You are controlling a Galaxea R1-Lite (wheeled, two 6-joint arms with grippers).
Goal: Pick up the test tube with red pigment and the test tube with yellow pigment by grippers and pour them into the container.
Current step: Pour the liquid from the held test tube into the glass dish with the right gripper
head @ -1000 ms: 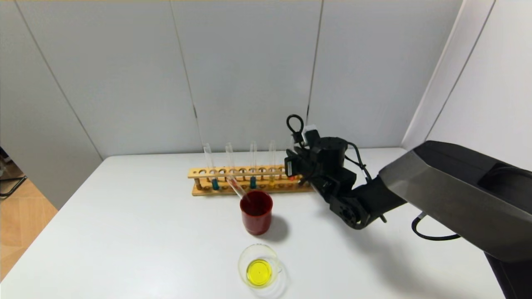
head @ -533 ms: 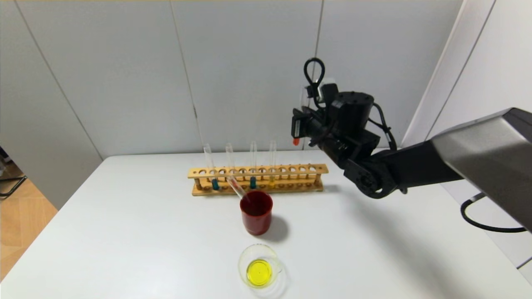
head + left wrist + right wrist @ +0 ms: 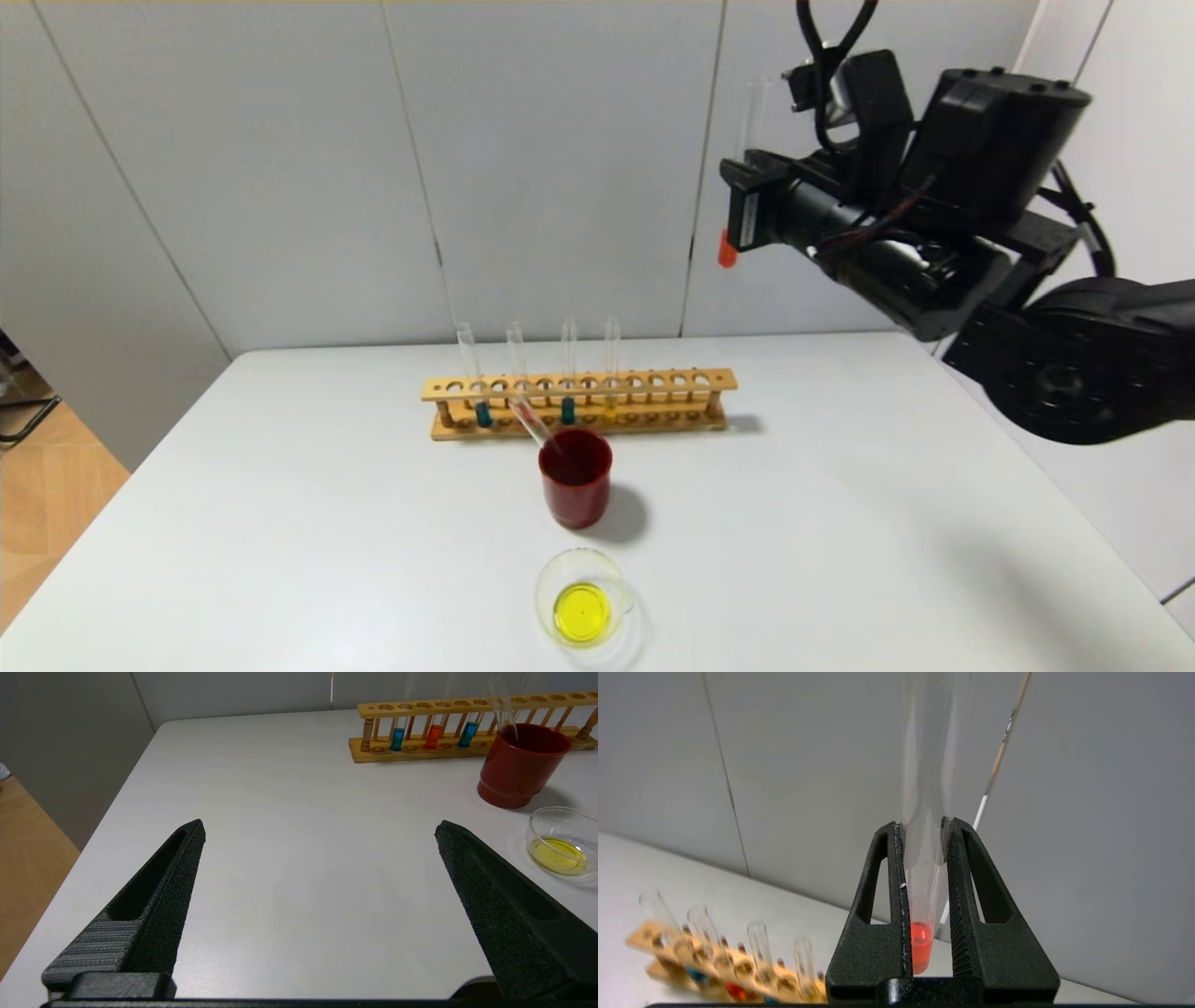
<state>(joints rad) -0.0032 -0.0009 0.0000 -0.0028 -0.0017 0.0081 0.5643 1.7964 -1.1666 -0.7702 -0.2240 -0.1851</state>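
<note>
My right gripper [image 3: 747,210] is shut on the test tube with red pigment [image 3: 726,250] and holds it upright, high above the table's far right. The right wrist view shows the tube [image 3: 920,942] pinched between the fingers of that gripper [image 3: 924,823]. The test tube with yellow pigment [image 3: 611,369] stands in the wooden rack [image 3: 672,383]. The container [image 3: 541,597], a low clear glass cup with yellow liquid in it, sits near the front edge; it also shows in the left wrist view [image 3: 542,821]. My left gripper [image 3: 321,826] is open and empty over the table's left part.
A dark red cup [image 3: 576,495] stands between rack and container, with an empty tube [image 3: 530,420] leaning in it. The rack also holds two teal tubes [image 3: 483,413] and another tube with red liquid [image 3: 433,737]. Grey walls close the back and right.
My right gripper has lifted the red test tube out of the rack, rising high and to the right. Nothing else on the table has moved.
</note>
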